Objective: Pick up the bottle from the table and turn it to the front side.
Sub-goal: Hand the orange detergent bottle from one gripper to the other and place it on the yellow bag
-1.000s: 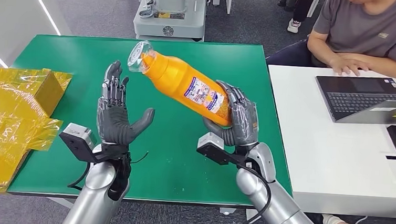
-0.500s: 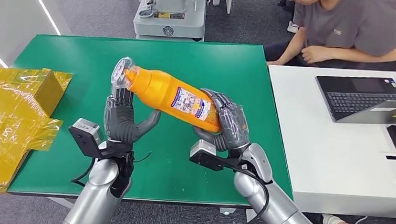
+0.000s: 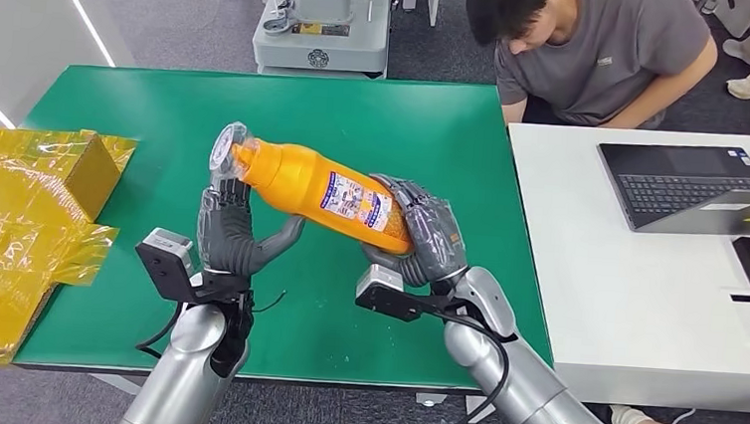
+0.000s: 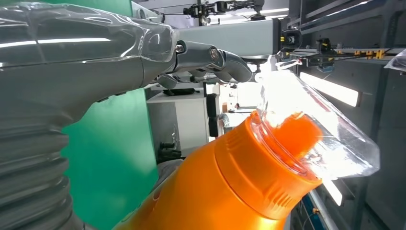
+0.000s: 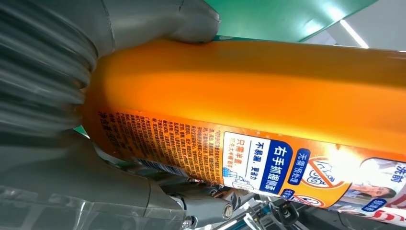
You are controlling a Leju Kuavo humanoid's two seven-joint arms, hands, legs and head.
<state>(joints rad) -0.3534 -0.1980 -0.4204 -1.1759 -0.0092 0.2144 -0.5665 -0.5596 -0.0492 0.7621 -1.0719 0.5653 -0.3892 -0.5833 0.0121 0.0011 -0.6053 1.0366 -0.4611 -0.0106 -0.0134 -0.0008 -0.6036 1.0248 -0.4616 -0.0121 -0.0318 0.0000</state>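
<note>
The right hand (image 3: 427, 238) grips the base of the orange bottle (image 3: 318, 190), held tilted above the green table (image 3: 139, 106). The left hand (image 3: 230, 237) waits open beneath its neck. The left wrist view shows the clear cap (image 4: 318, 124); the right wrist view shows the label's print (image 5: 268, 165).

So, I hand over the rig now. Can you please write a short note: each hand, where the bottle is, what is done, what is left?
Right hand: grips the base end of the orange bottle.
Left hand: open under the neck, fingers up by the clear cap; contact cannot be told.
Bottle: in the air over the green table, tilted, cap toward the left hand.
Done: picked up.
Left: turning it to the front side.
</note>
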